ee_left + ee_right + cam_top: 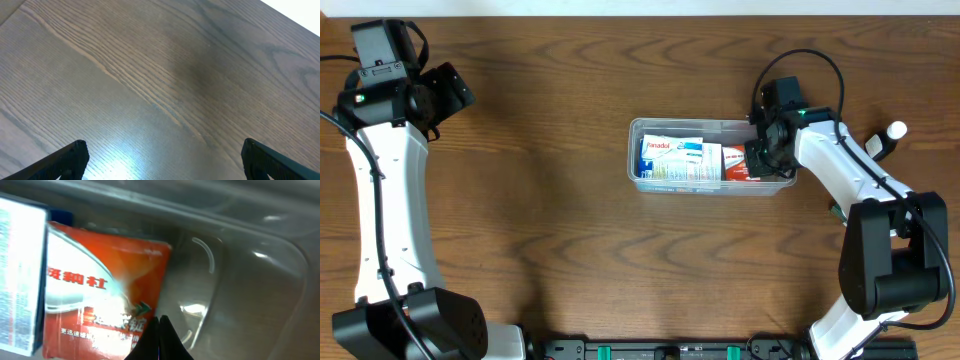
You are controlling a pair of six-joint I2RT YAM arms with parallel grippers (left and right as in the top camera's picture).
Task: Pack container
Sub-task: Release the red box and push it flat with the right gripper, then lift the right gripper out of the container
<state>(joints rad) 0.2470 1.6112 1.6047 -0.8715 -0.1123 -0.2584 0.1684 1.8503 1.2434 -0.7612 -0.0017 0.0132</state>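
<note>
Overhead view, setting: a dark wood-grain desk (570, 230) seen from straight above, with one white and black arm on each side.
Overhead view, container (632, 150): a clear, shallow plastic tub with rounded corners, lying lengthwise just off the middle of the desk toward 2 o'clock.
Overhead view, contents: a blue-and-white box (672, 160) fills the 9 o'clock half of the tub. A red box (738, 163) lies just beside it toward 3 o'clock (both lie flat, faces up).
Overhead view, right claw (760, 155): reaching down into the tub's 3 o'clock end, over the edge of the red box. Its opening cannot be judged from here.
Overhead view, left claw (458, 92): far off at 10 o'clock, well apart from the tub, over bare wood.
Left wrist view, claw state: spread wide. One dark finger (70, 159) shows at 7 o'clock and the other at 5 o'clock, with nothing between them.
Left wrist view, surface: only wood grain, with a bright glare patch near 7 o'clock.
Right wrist view, claw state: pinched narrow, with the two dark tips (159, 341) pressed together into a single point at 6 o'clock and nothing gripped between them.
Right wrist view, red box: very close, filling the frame from the centre toward 8 o'clock, with white Chinese lettering on it. The shut tips sit at its lower corner, but whether they touch it cannot be told.
Right wrist view, blue-and-white box: a strip of it shows at 9 o'clock, just beside the red box.
Right wrist view, container: its clear floor and curved wall take up the 1 to 4 o'clock side, with wood showing through.
</note>
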